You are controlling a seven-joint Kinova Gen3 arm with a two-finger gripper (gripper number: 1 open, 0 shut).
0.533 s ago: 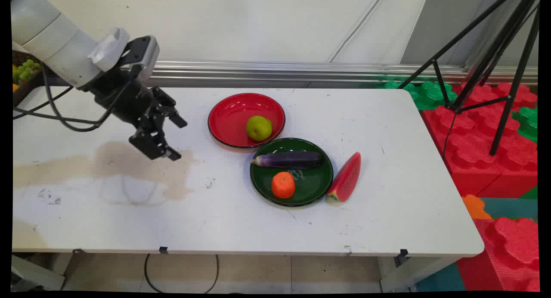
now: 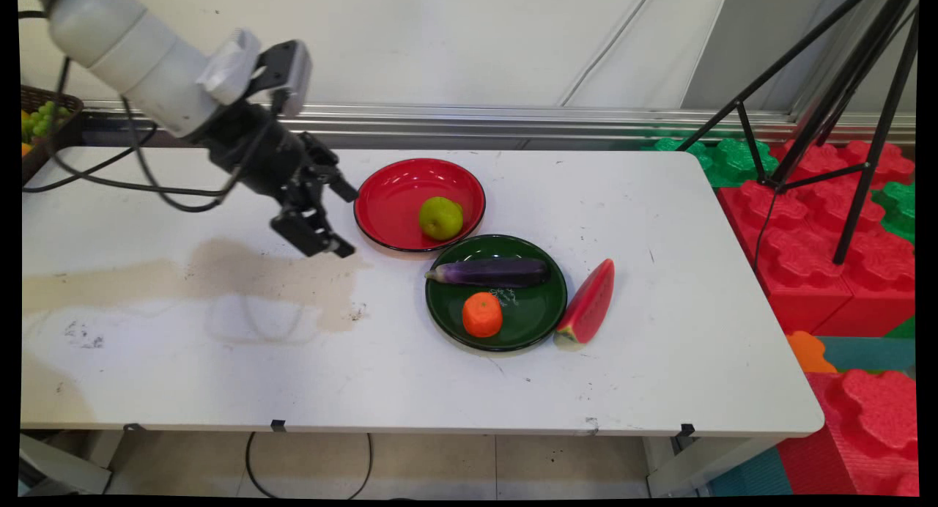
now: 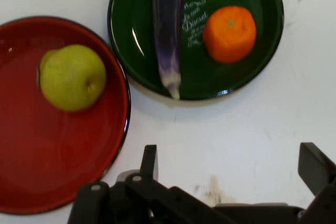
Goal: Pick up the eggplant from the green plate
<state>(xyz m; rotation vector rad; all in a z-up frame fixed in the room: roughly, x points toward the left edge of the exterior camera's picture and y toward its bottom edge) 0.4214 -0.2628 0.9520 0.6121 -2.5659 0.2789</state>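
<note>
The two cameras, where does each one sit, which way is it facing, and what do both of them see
Main view: fixed above the table's near side, looking down across it to the wall; shows the white arm and open gripper, empty, beside the red plate.
Hand view: on the hand, looking along the gripper at the table; its black fingers rise from the bottom.
Shared: red plate, pear, green plate, eggplant, orange.

Round red plate (image 3: 31,182) at left holds a green pear (image 3: 72,76); dark green plate (image 3: 136,35) at top holds a purple eggplant (image 3: 168,24) and an orange (image 3: 229,33).
</note>
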